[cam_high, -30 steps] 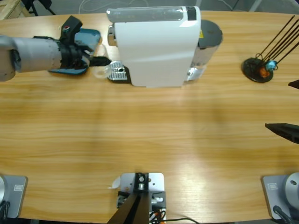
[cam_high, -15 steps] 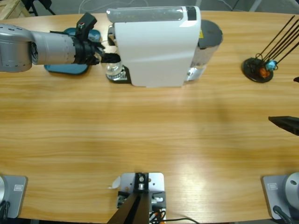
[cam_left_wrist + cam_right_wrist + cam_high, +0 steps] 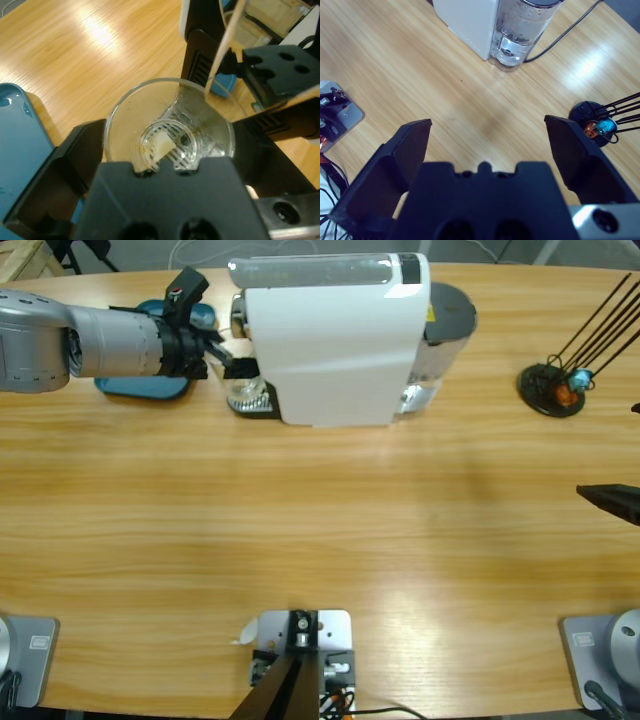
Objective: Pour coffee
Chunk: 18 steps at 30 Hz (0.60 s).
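Observation:
A small clear glass (image 3: 167, 127) stands on the metal drip grille (image 3: 258, 400) under the spout of the white coffee machine (image 3: 335, 340). My left gripper (image 3: 170, 132) reaches in from the left and is opening around the glass, one black jaw on each side of it. Through the glass bottom I see the grille and a small pale patch; no coffee shows in it. In the high view the left gripper (image 3: 232, 355) sits right at the machine's front end, above the glass (image 3: 243, 392). My right gripper (image 3: 487, 130) hangs open over bare table, far to the right, holding nothing.
A blue tray (image 3: 150, 385) lies under my left arm, next to the machine. The machine's water tank (image 3: 450, 320) is at its back end. A black wire stand (image 3: 550, 388) with small orange and blue capsules sits at the far right. A cable runs behind the tank (image 3: 520, 30).
My left arm carried the glass from beside the blue tray rightward onto the drip grille under the spout. Over the last half second it has barely shifted. The right gripper drifted slightly.

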Each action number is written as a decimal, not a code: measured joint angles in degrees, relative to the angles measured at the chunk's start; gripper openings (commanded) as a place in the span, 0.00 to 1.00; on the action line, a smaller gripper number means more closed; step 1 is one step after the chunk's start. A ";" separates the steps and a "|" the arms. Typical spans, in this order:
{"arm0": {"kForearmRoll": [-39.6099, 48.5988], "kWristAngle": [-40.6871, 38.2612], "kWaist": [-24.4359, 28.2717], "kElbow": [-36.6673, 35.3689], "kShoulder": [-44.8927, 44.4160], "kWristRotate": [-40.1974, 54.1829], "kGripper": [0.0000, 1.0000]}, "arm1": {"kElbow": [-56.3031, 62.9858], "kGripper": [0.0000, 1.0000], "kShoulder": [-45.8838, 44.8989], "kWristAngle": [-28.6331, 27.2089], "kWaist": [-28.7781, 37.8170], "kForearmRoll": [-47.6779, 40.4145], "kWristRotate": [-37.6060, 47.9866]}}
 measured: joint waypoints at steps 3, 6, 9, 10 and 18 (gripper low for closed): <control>0.47 -1.79 -0.27 0.27 -0.03 0.01 1.00 | -0.01 0.98 0.00 0.00 -0.10 0.00 0.00; 0.65 -2.64 -0.26 0.63 -0.37 0.01 1.00 | -0.01 0.98 0.00 0.00 -0.13 0.00 0.00; 0.88 -2.94 -0.34 0.93 -0.81 0.01 1.00 | -0.01 0.98 0.00 0.00 -0.14 0.00 0.00; 0.92 -3.00 -0.34 1.00 -0.85 0.01 1.00 | -0.01 0.98 0.00 0.00 -0.15 0.00 0.00; 2.39 -3.00 0.34 1.96 -2.86 0.44 1.00 | -0.01 0.98 0.00 0.00 -0.18 0.00 0.00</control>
